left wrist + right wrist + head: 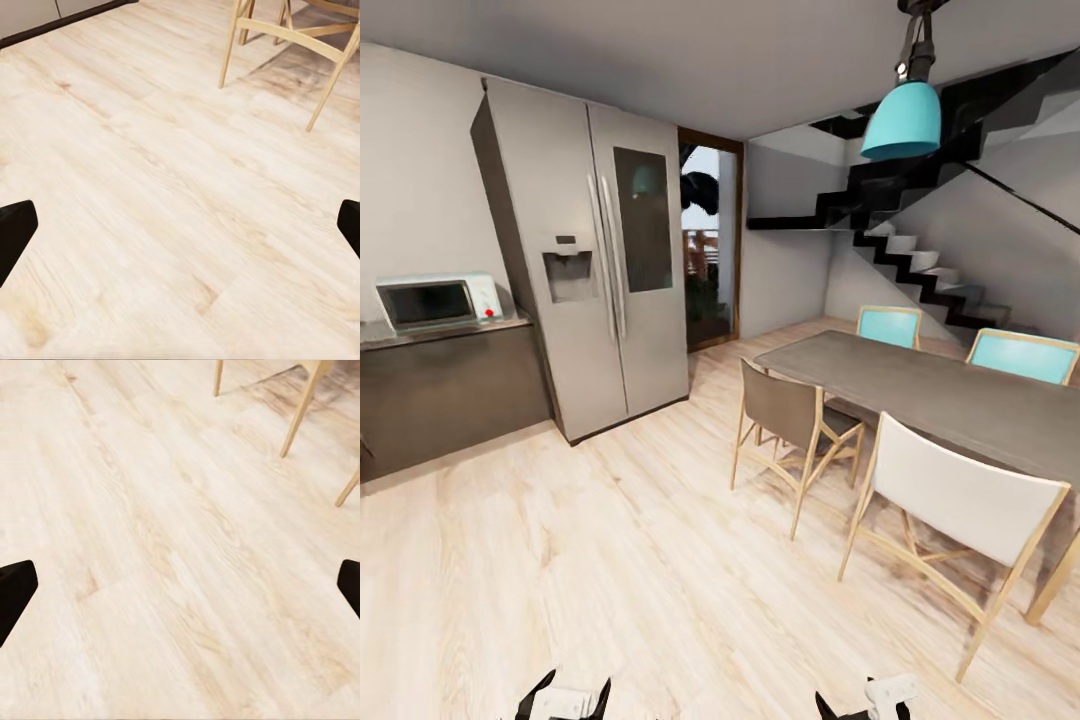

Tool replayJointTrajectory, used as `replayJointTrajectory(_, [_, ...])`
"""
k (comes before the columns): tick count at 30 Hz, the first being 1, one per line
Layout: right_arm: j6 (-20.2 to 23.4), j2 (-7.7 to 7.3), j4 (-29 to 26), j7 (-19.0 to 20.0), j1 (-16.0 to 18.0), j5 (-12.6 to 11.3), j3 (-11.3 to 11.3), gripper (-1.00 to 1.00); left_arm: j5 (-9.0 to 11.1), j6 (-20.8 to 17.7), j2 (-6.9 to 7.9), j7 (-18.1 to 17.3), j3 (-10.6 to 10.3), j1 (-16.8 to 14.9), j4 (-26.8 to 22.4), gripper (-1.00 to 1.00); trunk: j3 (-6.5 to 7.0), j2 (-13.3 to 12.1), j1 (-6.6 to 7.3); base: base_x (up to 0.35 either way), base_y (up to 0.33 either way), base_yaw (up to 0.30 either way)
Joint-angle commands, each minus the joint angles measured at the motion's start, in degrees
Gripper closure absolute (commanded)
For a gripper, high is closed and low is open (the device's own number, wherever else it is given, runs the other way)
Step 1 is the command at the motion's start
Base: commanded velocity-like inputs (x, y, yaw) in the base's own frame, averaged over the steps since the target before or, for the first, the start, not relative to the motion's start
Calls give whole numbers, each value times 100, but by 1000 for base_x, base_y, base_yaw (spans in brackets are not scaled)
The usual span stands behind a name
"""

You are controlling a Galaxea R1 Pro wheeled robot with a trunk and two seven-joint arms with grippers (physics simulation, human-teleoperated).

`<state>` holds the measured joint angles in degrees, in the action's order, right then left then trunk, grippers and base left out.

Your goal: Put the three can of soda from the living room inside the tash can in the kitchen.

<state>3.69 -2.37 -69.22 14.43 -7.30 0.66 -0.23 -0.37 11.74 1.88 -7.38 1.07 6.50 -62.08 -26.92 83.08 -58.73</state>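
Note:
I am in the kitchen, over its pale wood floor [610, 560]. The soda cans and the trash can are out of view. My left gripper [565, 702] hangs low at the near edge of the head view, open, with only floor between its black fingertips [13, 234]. My right gripper [867, 700] is beside it, also open and holding nothing, its fingertips [15, 589] spread wide over bare planks. The living room is out of view.
A steel fridge [585, 270] stands ahead on the left, beside a dark cabinet with a grey countertop [440, 335] carrying a white microwave [435, 300]. A long grey dining table [950, 395] with wooden chairs [960, 500] takes the right. A doorway [710, 250] and black stairs [920, 260] lie beyond.

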Motion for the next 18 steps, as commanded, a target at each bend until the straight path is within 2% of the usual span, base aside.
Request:
replayJointTrajectory(1, [0, 0, 13, -1, 0, -1, 3, -100, -3, 1, -1, 0, -1, 0, 10, -100, 1, 0, 0, 0, 0, 245])
replayJointTrajectory(18, [0, 0, 60, -2, 1, 4, 14, -100, -9, -4, -5, -2, -1, 0, 42, -100, 42, 0, 0, -1, 0, 245])
